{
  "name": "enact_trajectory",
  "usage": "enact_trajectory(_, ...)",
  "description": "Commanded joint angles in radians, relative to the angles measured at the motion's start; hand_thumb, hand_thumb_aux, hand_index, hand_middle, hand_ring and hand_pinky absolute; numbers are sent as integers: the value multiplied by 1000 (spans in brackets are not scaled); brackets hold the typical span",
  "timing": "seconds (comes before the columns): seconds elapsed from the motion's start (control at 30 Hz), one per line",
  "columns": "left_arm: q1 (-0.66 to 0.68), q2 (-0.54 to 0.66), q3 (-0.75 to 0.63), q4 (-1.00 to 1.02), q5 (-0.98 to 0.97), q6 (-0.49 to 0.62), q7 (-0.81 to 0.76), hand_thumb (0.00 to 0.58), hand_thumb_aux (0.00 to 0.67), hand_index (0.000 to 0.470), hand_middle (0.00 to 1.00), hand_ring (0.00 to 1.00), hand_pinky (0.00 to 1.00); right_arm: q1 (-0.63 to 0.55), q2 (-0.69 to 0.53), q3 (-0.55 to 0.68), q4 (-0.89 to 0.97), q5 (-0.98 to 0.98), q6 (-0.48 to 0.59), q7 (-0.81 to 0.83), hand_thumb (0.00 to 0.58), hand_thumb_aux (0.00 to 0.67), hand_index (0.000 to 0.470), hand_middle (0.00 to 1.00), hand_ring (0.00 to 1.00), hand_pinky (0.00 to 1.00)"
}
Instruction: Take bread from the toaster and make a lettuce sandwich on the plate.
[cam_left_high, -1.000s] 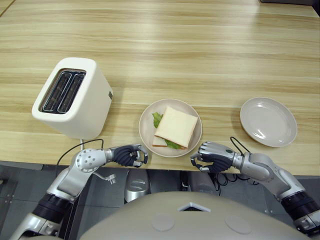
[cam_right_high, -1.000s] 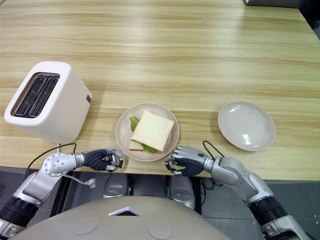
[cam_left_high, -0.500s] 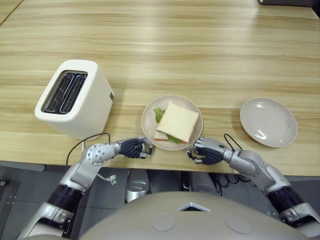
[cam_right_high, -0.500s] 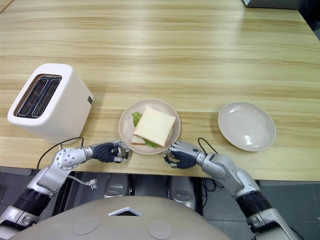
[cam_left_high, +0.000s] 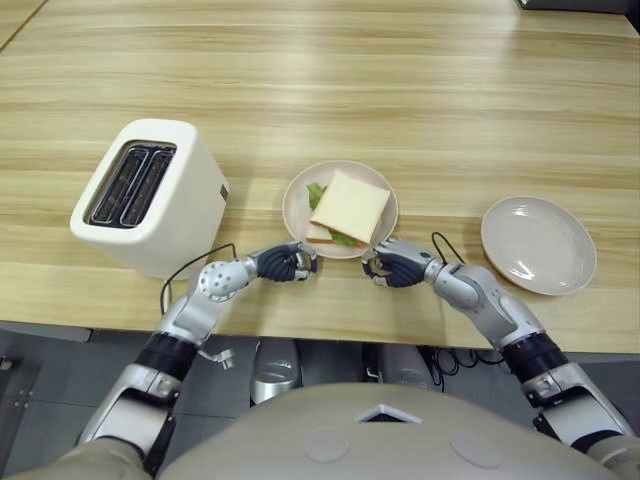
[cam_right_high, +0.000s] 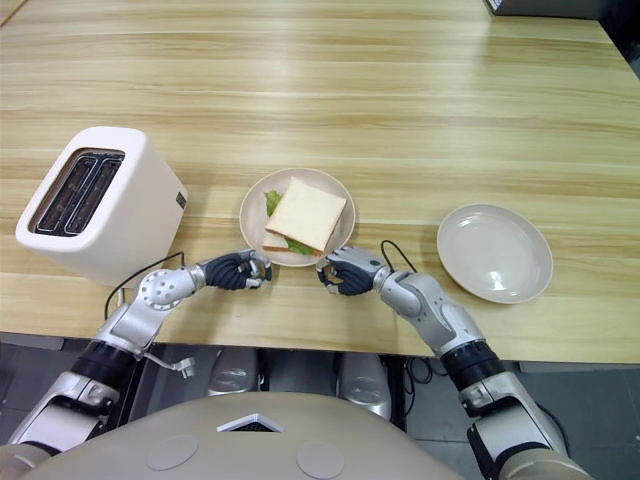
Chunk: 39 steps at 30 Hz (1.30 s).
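1. Two pale round plates sit on the wooden table (cam_left_high: 400, 90). The plate (cam_left_high: 293, 216) nearer the middle holds the sandwich, and a second plate (cam_left_high: 538, 243) lies well apart to its right.
2. The only marking is a small dark mark (cam_left_high: 222, 190) on the toaster's side wall, too small to read.
3. The top bread slice (cam_left_high: 350, 205) covers most of the sandwich. The lettuce (cam_left_high: 316, 193) shows only as a green frill at the slice's far-left corner and a sliver under its near edge. The lower slice (cam_left_high: 317, 235) shows only as a white corner with its crust at the near left.
4. The white toaster (cam_left_high: 150, 200) stands to the plate's left, well apart from it. Its two slots (cam_left_high: 130, 182) are dark inside, so their contents cannot be made out.
5. The toaster's white cord (cam_left_high: 185, 270) runs from its base towards the table's near edge, partly behind the left forearm.
6. The left hand (cam_left_high: 283, 264) has its fingers curled tight and rests against the near-left rim of the sandwich plate.
7. The right hand (cam_left_high: 398, 268) is curled the same way against the near-right rim. A thin black cable loop (cam_left_high: 445, 242) rises just behind its wrist.
8. A dark object (cam_left_high: 575, 3) at the far right corner is cut off by the frame.
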Motion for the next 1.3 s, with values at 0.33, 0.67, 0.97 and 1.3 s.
enact_trajectory(0.33,-362,-140,-29,551,74,12,114,580,670,460,1000,1000,1000,-329,94,57,399,-24,7,-98,580,670,460,1000,1000,1000)
enact_trajectory(0.67,-589,-249,50,880,13,-56,181,546,507,348,239,239,239,-558,150,71,744,-20,-53,-277,580,670,460,537,537,537)
enact_trajectory(0.97,-412,-142,257,467,-197,-144,126,0,0,0,0,0,0,-278,11,-111,139,249,-62,-135,291,197,135,0,0,0)
enact_trajectory(1.3,-276,-268,416,39,-358,-229,297,0,0,0,0,0,0,-91,188,-383,-325,150,-286,-587,443,344,236,0,0,0)
